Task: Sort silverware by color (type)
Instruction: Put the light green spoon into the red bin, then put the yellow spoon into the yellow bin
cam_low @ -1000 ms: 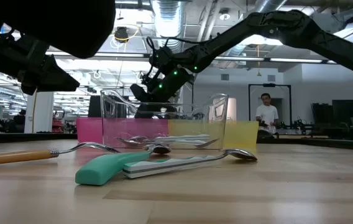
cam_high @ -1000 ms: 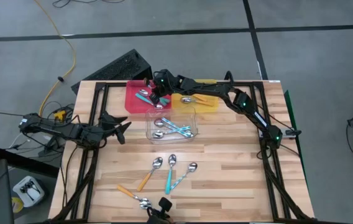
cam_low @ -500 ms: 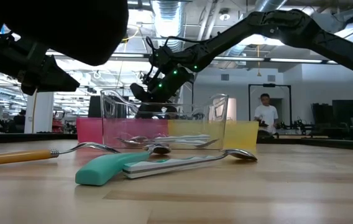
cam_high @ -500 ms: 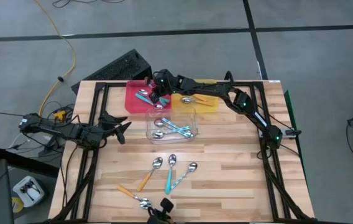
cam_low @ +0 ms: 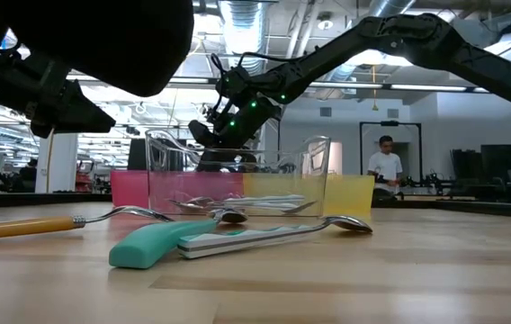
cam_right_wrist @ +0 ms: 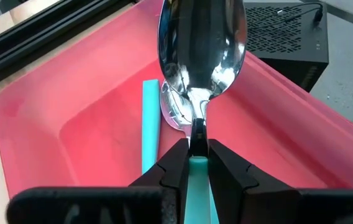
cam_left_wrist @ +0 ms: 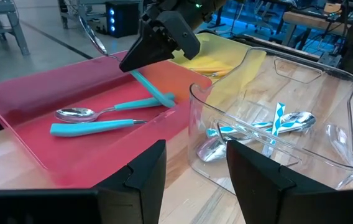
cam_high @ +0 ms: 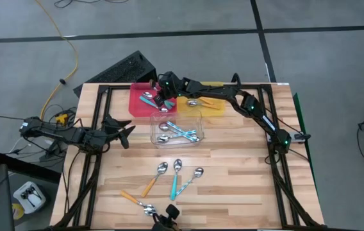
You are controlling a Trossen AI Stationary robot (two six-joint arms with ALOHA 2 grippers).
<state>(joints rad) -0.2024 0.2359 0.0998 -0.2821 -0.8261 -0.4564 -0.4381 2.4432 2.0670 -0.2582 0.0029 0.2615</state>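
Note:
My right gripper [cam_high: 163, 98] hangs over the red tray [cam_high: 137, 102] at the table's far side, shut on a teal-handled spoon [cam_right_wrist: 200, 43]. Two more teal spoons [cam_left_wrist: 102, 118] lie flat in that tray. Pale blue spoons [cam_high: 178, 132] lie in the clear tray [cam_left_wrist: 325, 81], and an orange-handled one [cam_high: 202, 102] lies in the yellow tray. Three spoons [cam_high: 177, 174] and another orange-handled spoon [cam_high: 132, 197] lie on the wood near the table's near edge. My left gripper [cam_left_wrist: 192, 180] waits open at the table's left side, pointing at the trays. My right gripper pinches the spoon between its two fingers where the metal neck meets the teal handle [cam_right_wrist: 197, 146]. The fingers slant down from the table's right. The shiny bowl [cam_left_wrist: 92, 34] sticks out past the fingertips. The handle [cam_left_wrist: 155, 90] slopes down toward the red tray's floor; whether it touches there, I cannot tell.
The red, yellow and clear trays stand close together at the far middle of the table. A black box [cam_high: 127, 67] sits beyond the far edge. Bare wood lies between the trays and the loose spoons. A person [cam_low: 384, 166] stands far off in the room.

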